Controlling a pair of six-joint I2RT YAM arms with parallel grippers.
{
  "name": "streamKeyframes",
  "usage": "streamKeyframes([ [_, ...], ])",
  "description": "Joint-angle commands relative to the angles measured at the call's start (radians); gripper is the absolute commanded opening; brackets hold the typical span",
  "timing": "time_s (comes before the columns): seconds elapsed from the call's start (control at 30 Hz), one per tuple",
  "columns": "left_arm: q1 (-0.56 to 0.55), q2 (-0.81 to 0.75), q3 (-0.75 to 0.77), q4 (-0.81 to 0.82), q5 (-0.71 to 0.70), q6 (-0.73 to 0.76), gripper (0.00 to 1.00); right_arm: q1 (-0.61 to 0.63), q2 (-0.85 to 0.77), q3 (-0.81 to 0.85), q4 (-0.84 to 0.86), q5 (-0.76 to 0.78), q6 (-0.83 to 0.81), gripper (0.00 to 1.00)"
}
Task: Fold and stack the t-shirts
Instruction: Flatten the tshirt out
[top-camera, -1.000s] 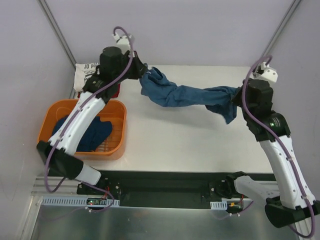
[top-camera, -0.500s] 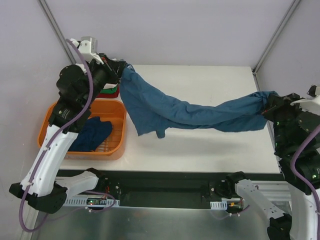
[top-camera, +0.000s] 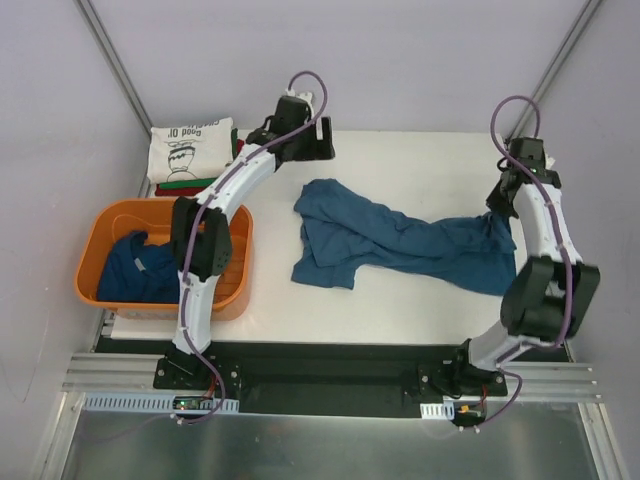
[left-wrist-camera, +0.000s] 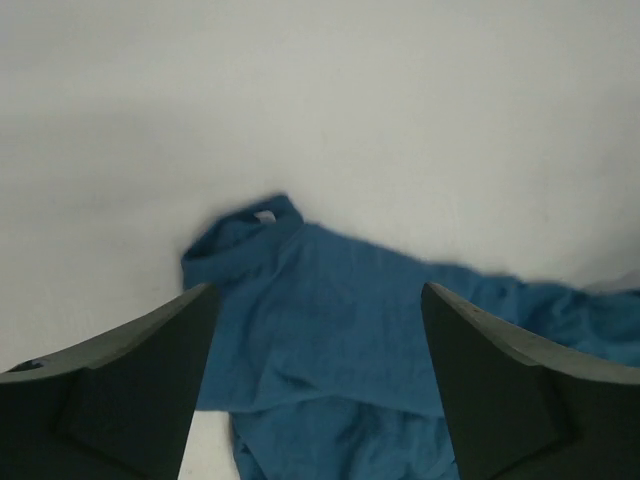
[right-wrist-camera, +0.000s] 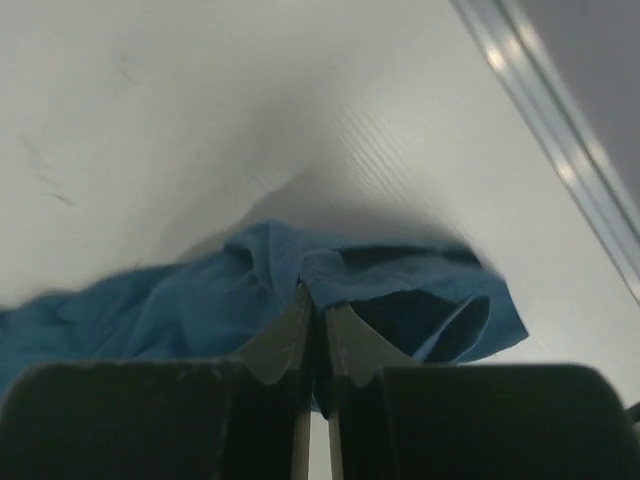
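Note:
A dark blue t-shirt (top-camera: 400, 240) lies crumpled across the middle of the table, its collar end to the left. My left gripper (top-camera: 322, 148) hovers open just behind that end. In the left wrist view its jaws (left-wrist-camera: 318, 290) stand wide apart above the t-shirt (left-wrist-camera: 320, 350), holding nothing. My right gripper (top-camera: 497, 212) is shut on the t-shirt's right end, its fingers (right-wrist-camera: 295, 330) pinching a fold of blue cloth (right-wrist-camera: 200, 300) low over the table. A folded cream t-shirt (top-camera: 190, 148) tops a stack with green and red ones (top-camera: 195, 183) at the back left.
An orange tub (top-camera: 235, 255) stands at the left front with another dark blue t-shirt (top-camera: 135, 268) inside. The left arm reaches over the tub. A metal frame post (right-wrist-camera: 560, 130) runs along the table's right edge near my right gripper.
My left gripper has opened and let go of the t-shirt, whose left end has dropped onto the table. Both arms swung inward, and the right one lowered its end of the cloth.

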Motion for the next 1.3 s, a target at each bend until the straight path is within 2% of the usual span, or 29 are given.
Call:
streamKeyframes([
  [0.0, 0.016, 0.032, 0.085, -0.154, 0.128, -0.041, 0.99, -0.029, 0.186, 0.09, -0.004, -0.109, 0.021, 0.17],
  [0.03, 0.012, -0.002, 0.039, -0.154, 0.137, -0.043, 0.99, -0.031, 0.205, 0.11, -0.014, -0.086, 0.024, 0.37],
  [0.07, 0.012, -0.025, 0.008, -0.154, 0.143, -0.043, 0.99, -0.034, 0.217, 0.145, -0.025, -0.082, 0.031, 0.5],
  [0.2, 0.006, -0.181, -0.215, -0.152, 0.154, -0.05, 0.99, -0.034, 0.189, 0.137, -0.047, -0.088, 0.052, 0.95],
  [0.33, -0.014, -0.374, -0.52, -0.152, 0.152, -0.084, 0.99, -0.034, 0.072, 0.02, -0.05, -0.05, 0.074, 0.97],
  [0.5, -0.052, -0.502, -0.786, -0.148, 0.163, -0.18, 0.99, -0.041, -0.129, -0.228, -0.045, -0.022, 0.097, 0.97],
  [0.6, -0.058, -0.539, -0.881, -0.131, 0.157, -0.208, 0.99, -0.06, -0.227, -0.319, -0.03, -0.035, 0.106, 0.97],
  [0.63, -0.058, -0.532, -0.892, -0.125, 0.16, -0.21, 0.99, -0.069, -0.246, -0.357, -0.03, -0.038, 0.109, 0.97],
  [0.67, -0.058, -0.525, -0.898, -0.12, 0.183, -0.211, 0.93, -0.073, -0.262, -0.376, -0.028, -0.042, 0.11, 0.97],
  [0.77, -0.058, -0.467, -0.912, -0.093, 0.212, -0.219, 0.85, -0.083, -0.304, -0.411, -0.03, -0.059, 0.113, 0.97],
  [0.8, -0.06, -0.447, -0.908, -0.086, 0.229, -0.221, 0.79, -0.083, -0.315, -0.414, -0.028, -0.065, 0.113, 0.97],
  [0.93, -0.072, -0.351, -0.88, -0.071, 0.248, -0.219, 0.66, -0.087, -0.322, -0.422, -0.027, -0.068, 0.115, 0.97],
  [1.1, -0.089, -0.321, -0.927, -0.071, 0.211, -0.224, 0.58, -0.093, -0.327, -0.417, -0.031, -0.062, 0.112, 0.97],
  [1.2, -0.096, -0.295, -0.937, -0.071, 0.163, -0.228, 0.48, -0.098, -0.336, -0.419, -0.031, -0.065, 0.112, 0.97],
  [1.27, -0.106, -0.272, -0.922, -0.071, 0.165, -0.23, 0.37, -0.1, -0.344, -0.422, -0.033, -0.067, 0.11, 0.97],
])
